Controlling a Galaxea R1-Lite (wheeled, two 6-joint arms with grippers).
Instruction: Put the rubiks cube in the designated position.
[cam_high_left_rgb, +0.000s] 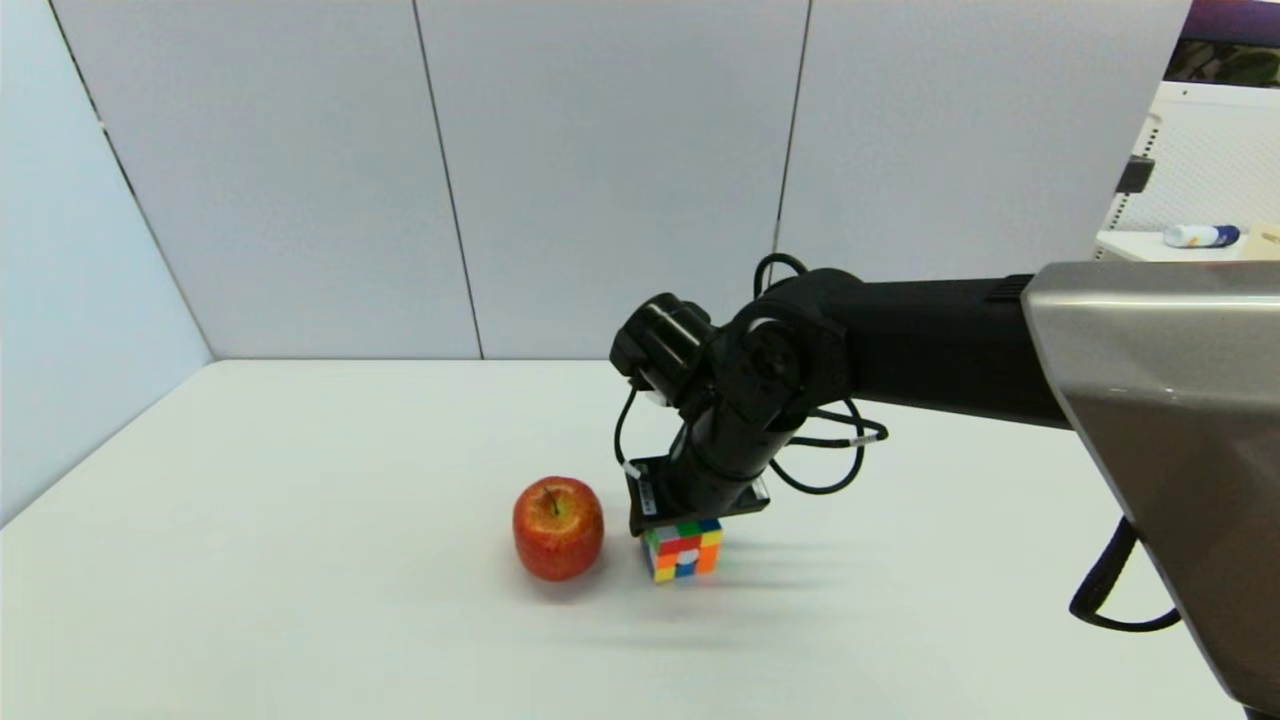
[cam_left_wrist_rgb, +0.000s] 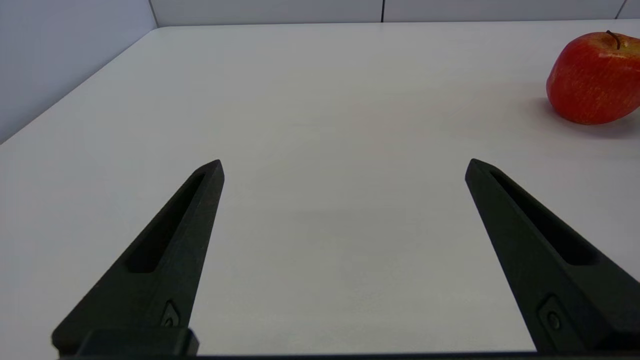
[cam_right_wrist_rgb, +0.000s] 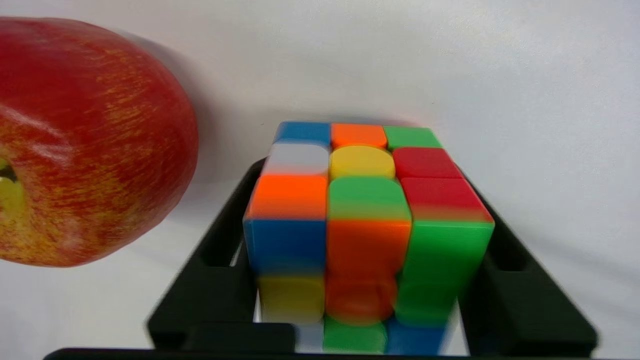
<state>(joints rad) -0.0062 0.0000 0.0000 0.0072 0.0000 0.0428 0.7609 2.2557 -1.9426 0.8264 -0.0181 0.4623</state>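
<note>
Rubiks cube (cam_high_left_rgb: 683, 550) sits on white table (cam_high_left_rgb: 300, 600), just right of apple (cam_high_left_rgb: 558, 527), one corner edge toward robot; equal-sided, no long axis. Right gripper (cam_right_wrist_rgb: 367, 250) straight above, fingers (cam_right_wrist_rgb: 510, 295) flanking cube's opposite faces; contact not discernible. Left gripper (cam_left_wrist_rgb: 344, 167) spread wide, holding nothing, low over table.

The left tool (cam_left_wrist_rgb: 344, 167) hangs low over the white counter (cam_left_wrist_rgb: 320, 100), its two black fingers (cam_left_wrist_rgb: 165, 250) spread wide apart with nothing between them. A red apple (cam_left_wrist_rgb: 595, 77) (stem up) rests on the counter well beyond one fingertip, near the grey wall panels (cam_left_wrist_rgb: 265, 10).
</note>
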